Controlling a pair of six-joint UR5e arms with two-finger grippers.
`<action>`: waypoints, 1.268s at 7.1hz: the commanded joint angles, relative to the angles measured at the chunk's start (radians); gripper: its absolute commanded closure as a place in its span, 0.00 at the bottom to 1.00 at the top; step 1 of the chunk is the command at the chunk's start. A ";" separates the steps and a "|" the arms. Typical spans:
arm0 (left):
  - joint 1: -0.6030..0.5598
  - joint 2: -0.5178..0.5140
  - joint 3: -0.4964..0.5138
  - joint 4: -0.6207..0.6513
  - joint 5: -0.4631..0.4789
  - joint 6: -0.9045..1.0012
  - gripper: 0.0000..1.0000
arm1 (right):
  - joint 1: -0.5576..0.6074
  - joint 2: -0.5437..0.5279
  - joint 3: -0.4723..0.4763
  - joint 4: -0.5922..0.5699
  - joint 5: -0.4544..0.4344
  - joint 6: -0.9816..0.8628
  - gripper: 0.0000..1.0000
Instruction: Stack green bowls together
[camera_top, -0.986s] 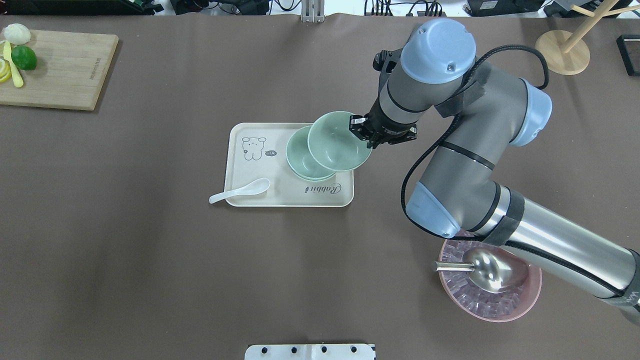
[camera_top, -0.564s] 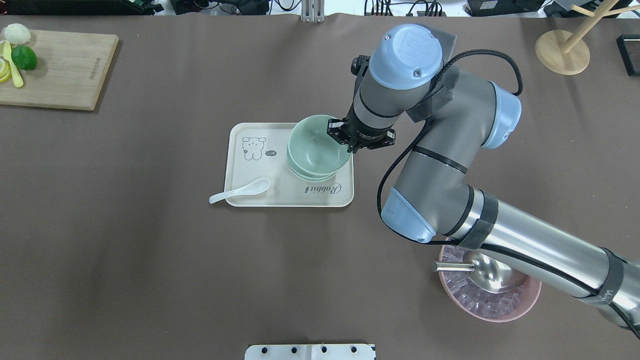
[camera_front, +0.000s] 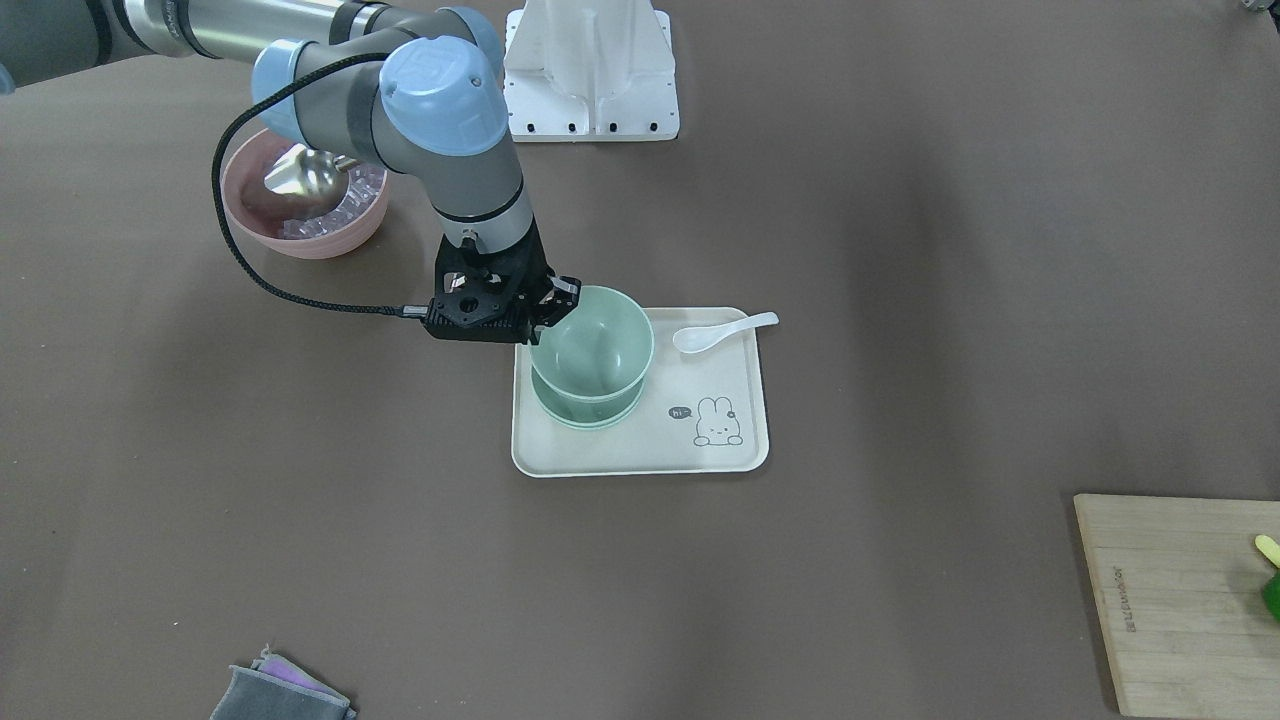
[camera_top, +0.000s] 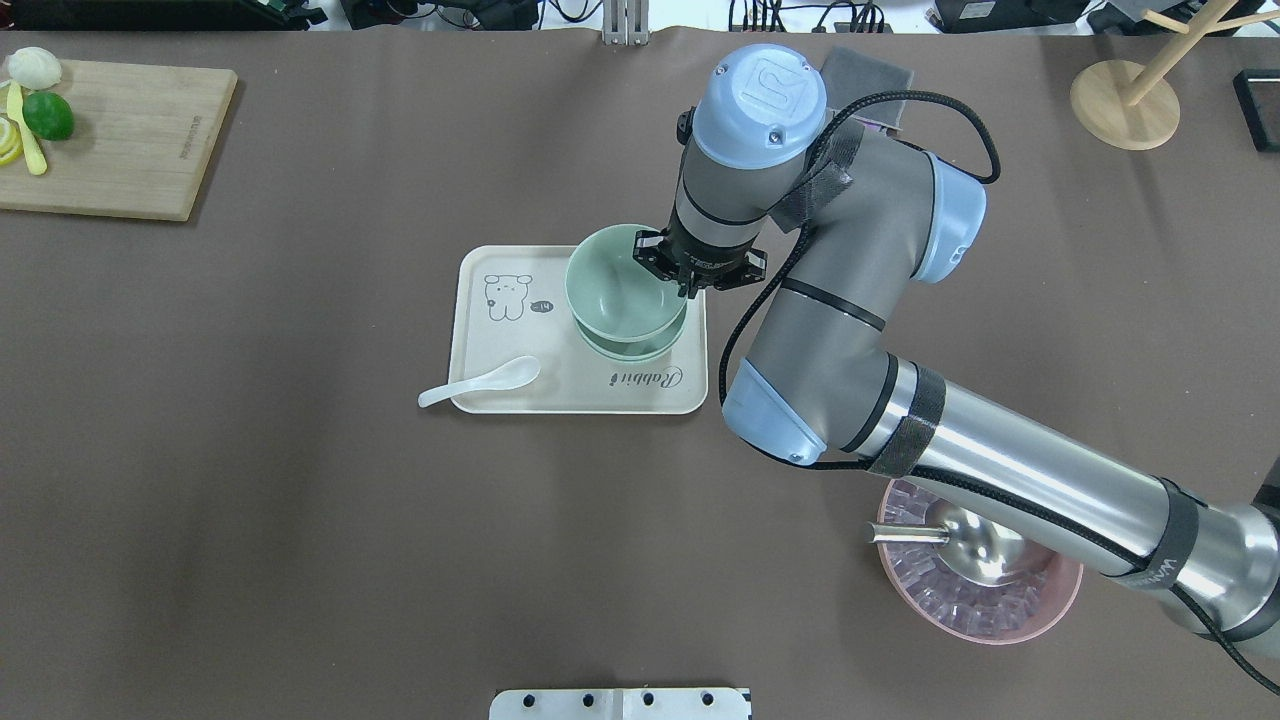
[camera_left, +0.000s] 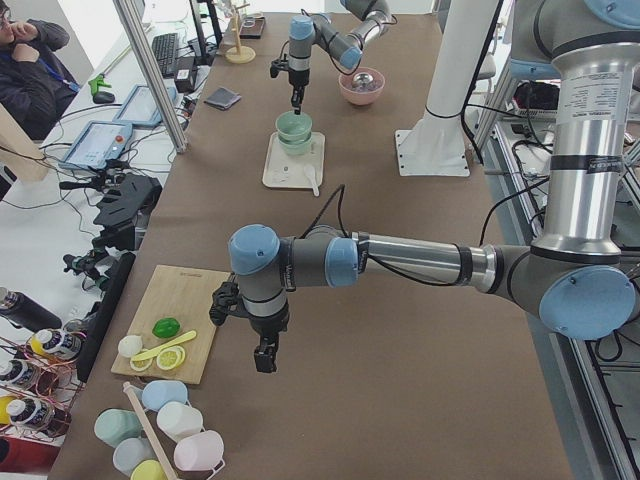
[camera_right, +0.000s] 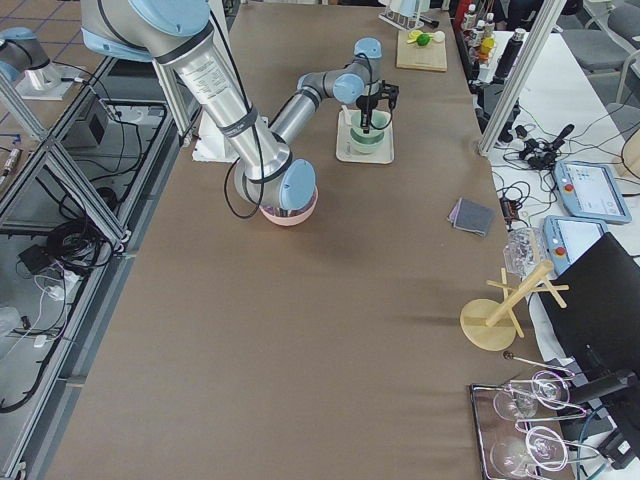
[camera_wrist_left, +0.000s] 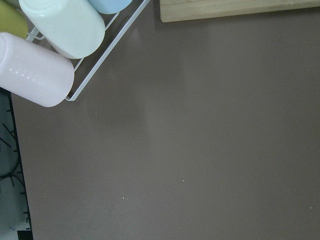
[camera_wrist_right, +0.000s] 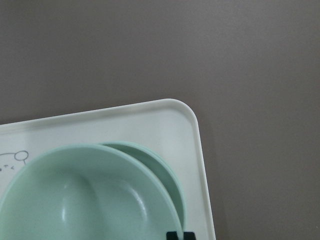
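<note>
My right gripper (camera_top: 668, 270) is shut on the right rim of a pale green bowl (camera_top: 615, 285), holding it upright over the other green bowls (camera_top: 645, 348), which are nested on a cream tray (camera_top: 475, 330). In the front view the held bowl (camera_front: 595, 350) sits low over the stack (camera_front: 585, 415), with the gripper (camera_front: 548, 315) at its rim. The right wrist view shows the held bowl (camera_wrist_right: 90, 200) offset from the one below (camera_wrist_right: 160, 162). I cannot tell whether they touch. My left gripper (camera_left: 263, 357) hangs over bare table near the cutting board; I cannot tell its state.
A white spoon (camera_top: 480, 380) lies across the tray's front left edge. A pink bowl with a metal scoop (camera_top: 980, 590) stands under my right forearm. A cutting board (camera_top: 120, 140) with a lime is far left, a wooden stand (camera_top: 1125, 105) far right. Mugs (camera_wrist_left: 60, 30) lie in a rack.
My right gripper has carried the green bowl leftward, from beside the stack's right edge to over it. The stack, tray and spoon have not moved.
</note>
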 joint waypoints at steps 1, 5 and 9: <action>0.000 0.012 0.000 -0.030 -0.003 -0.001 0.02 | -0.005 -0.002 -0.010 0.006 -0.001 -0.001 1.00; 0.000 0.014 0.000 -0.030 -0.003 -0.001 0.02 | -0.012 -0.002 -0.024 0.008 -0.001 -0.010 1.00; 0.000 0.014 0.000 -0.030 -0.003 -0.001 0.02 | -0.012 -0.001 -0.032 0.009 -0.001 -0.017 1.00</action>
